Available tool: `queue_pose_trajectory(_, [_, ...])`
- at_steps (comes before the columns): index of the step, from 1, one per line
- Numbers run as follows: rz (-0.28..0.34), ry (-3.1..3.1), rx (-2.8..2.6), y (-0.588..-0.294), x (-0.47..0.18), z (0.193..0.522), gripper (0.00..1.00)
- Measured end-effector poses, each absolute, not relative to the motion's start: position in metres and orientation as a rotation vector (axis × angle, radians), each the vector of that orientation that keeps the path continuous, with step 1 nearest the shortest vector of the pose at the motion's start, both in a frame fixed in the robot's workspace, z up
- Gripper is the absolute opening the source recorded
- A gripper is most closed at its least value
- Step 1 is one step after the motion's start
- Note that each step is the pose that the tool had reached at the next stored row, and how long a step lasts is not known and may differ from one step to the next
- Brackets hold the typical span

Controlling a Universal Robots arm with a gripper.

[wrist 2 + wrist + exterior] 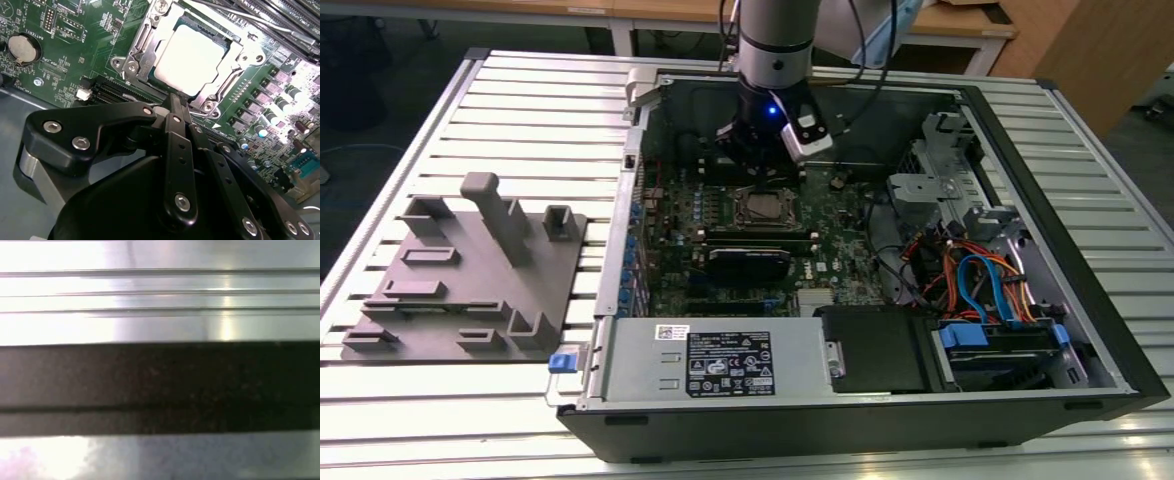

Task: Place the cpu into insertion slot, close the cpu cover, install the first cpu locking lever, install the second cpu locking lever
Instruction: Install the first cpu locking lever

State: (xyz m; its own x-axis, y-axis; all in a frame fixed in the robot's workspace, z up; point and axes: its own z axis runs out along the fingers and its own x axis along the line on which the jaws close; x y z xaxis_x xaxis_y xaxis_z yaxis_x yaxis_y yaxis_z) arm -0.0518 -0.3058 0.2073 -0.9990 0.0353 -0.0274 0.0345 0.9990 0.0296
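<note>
Where the exterior view takes in the whole open computer case [1067, 330], the second wrist view gives detail: green circuit board [65, 60], silvery cpu [187, 57] seated in its socket, metal cover [145, 37] down, black gripper [172, 107] fingers together.

The cpu [192, 57] shows a pale, smooth matt metal top inside the shiny silvery cpu cover [141, 47], ringed by glossy green circuit board [75, 55], with the gripper [172, 107] in matt black bolted metal beside it.
</note>
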Motion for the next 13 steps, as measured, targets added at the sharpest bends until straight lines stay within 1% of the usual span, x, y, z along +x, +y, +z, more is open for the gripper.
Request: queue_pose_trajectory(13, [0.045, 3.113, 0.054, -0.3035, -0.0477, 0.2084, 0.10])
